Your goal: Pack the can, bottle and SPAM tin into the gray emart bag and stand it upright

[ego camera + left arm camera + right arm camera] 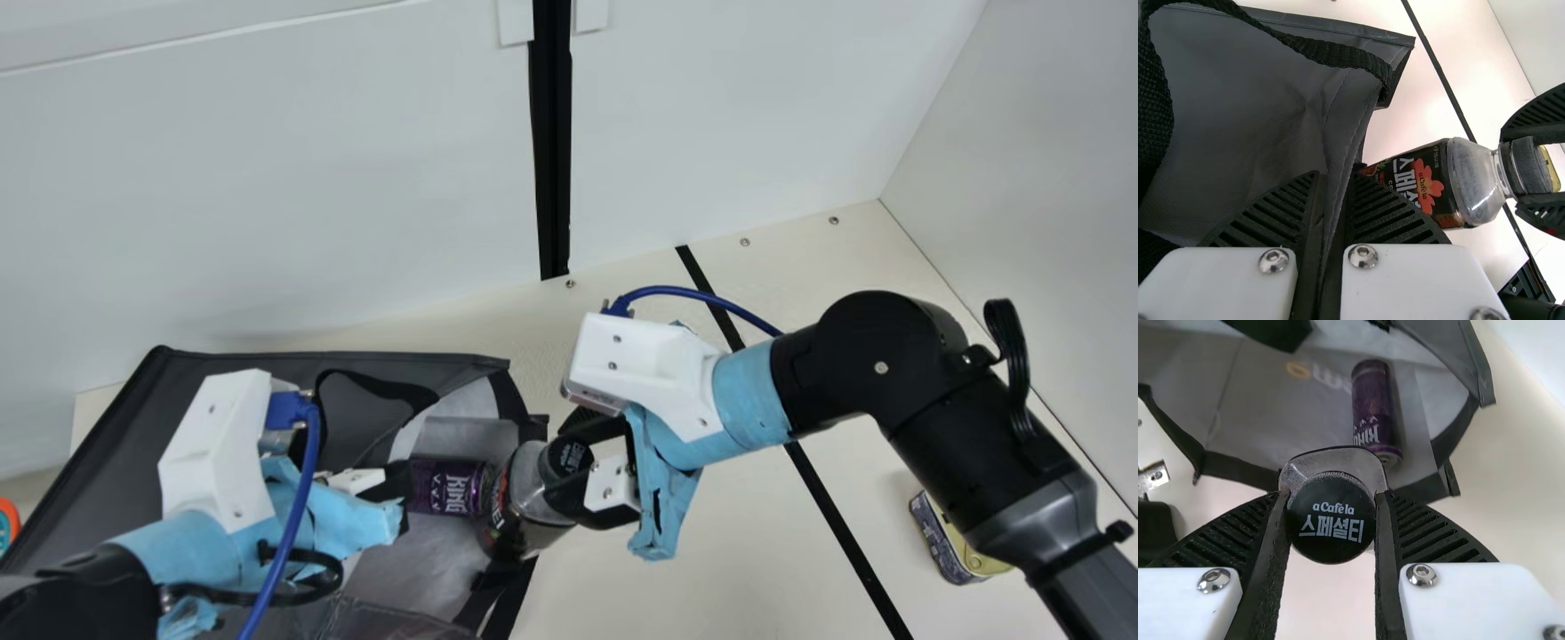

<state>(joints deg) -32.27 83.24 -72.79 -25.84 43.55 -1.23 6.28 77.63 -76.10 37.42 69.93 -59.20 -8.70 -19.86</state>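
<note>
The left pincer [404, 498] clasps the gray bag [111, 453], can [449, 486] inside, by its rim [1346, 163]; the right pincer [569, 458] grasps the bottle [524, 493] by its cap [1331, 537].

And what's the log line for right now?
right gripper: bottle by cap | left gripper: bag edge | can: in bag | SPAM tin: on table

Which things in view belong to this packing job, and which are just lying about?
Job:
gray bag, edge in left gripper
bottle, in right gripper
can, in the bag's mouth
SPAM tin, outside it

Lying about:
orange-and-teal object, cut off
</note>
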